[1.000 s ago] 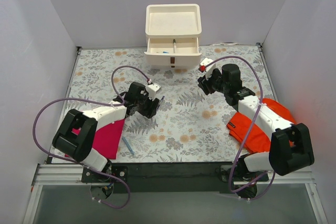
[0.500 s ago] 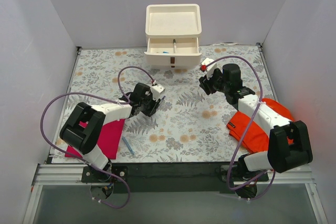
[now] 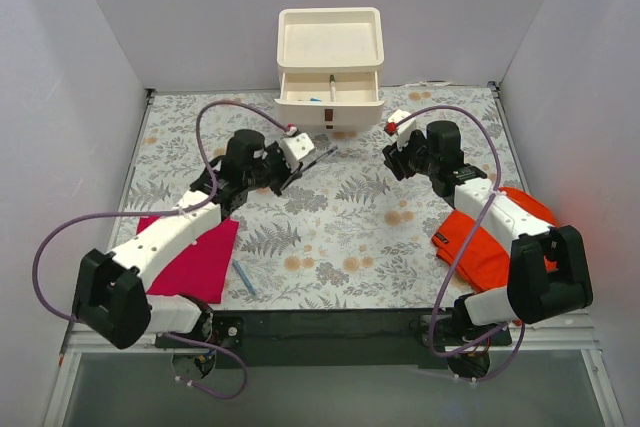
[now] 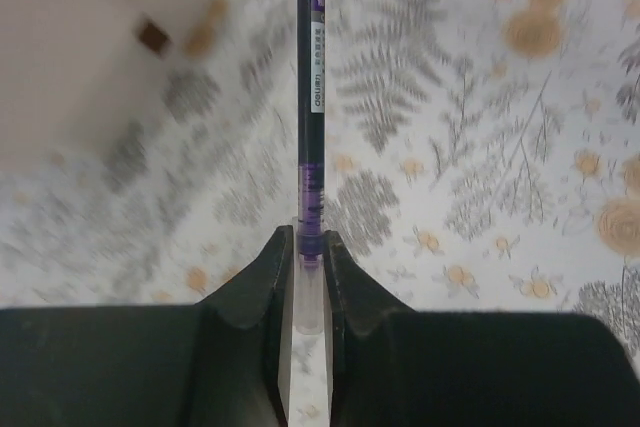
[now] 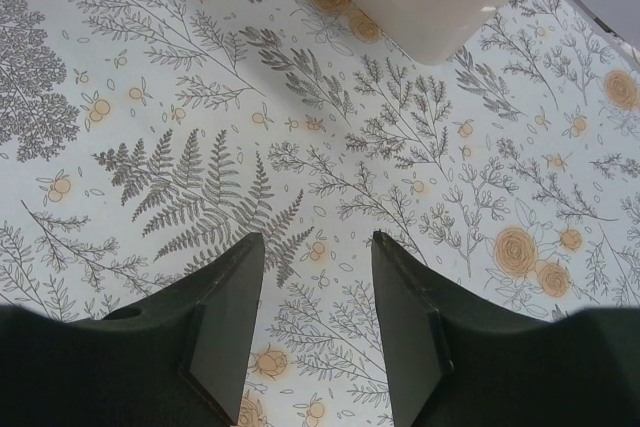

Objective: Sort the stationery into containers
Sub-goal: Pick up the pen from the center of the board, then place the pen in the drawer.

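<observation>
Purple and slim, the pen [image 4: 311, 97] is sitting pinched by its clear tail end between the closed fingers of the left hand [image 4: 308, 272]. It is jutting out over the flowered counter [image 3: 400, 247] toward the cream drawers [image 3: 330, 62]. To do this well, I'd say the arm is needing to lift the tip over the front lip of the open drawer [image 3: 330, 99], level the pen, and only then let go, since such an end grip is likely letting it droop or swing. Off to the side, the right hand [image 5: 318, 267] is hanging open over bare counter, gripping nothing. The pen's barrel is looking dark, carrying a white printed label between purple ends.
</observation>
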Action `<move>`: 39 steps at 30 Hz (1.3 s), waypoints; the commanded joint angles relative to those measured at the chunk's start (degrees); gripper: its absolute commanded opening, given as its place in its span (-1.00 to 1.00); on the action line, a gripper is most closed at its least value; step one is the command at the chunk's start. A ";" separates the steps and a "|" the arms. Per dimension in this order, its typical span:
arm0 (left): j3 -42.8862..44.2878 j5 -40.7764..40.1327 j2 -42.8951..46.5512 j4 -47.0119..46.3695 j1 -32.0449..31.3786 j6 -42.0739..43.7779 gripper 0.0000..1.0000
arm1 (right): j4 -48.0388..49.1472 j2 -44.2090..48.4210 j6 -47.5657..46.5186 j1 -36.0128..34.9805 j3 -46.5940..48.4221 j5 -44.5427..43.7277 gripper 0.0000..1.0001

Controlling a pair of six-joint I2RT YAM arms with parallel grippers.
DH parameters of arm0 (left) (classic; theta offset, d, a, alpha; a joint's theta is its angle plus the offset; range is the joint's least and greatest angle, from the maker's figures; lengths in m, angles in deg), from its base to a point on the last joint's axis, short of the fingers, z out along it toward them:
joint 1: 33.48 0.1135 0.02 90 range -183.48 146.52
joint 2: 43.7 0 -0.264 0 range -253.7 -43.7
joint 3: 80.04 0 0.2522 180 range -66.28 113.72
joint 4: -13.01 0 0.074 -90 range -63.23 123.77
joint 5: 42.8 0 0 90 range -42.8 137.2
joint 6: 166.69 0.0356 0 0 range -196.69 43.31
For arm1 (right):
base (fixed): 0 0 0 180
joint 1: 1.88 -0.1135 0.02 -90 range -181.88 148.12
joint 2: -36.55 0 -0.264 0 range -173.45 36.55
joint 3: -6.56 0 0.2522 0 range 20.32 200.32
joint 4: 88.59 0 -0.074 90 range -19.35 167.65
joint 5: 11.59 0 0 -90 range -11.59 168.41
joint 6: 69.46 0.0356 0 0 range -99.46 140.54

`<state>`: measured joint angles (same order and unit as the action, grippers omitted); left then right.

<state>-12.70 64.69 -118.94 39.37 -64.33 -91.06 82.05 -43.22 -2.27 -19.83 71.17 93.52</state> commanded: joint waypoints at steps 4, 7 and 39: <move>12.77 10.46 3.44 -3.61 0.44 13.67 -1.00 | 2.45 -1.00 -0.75 0.73 0.83 0.35 0.11; 15.76 3.79 -1.30 -10.45 0.44 15.67 -1.00 | 2.71 -1.27 -1.01 0.64 1.27 0.27 0.12; 34.57 -7.04 -29.26 -27.36 2.81 26.06 -0.81 | 5.00 -0.74 -1.01 3.01 -1.81 0.79 0.12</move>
<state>19.78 58.57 -148.95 12.34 -61.68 -65.97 84.02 -44.40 -3.56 -17.34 69.47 93.57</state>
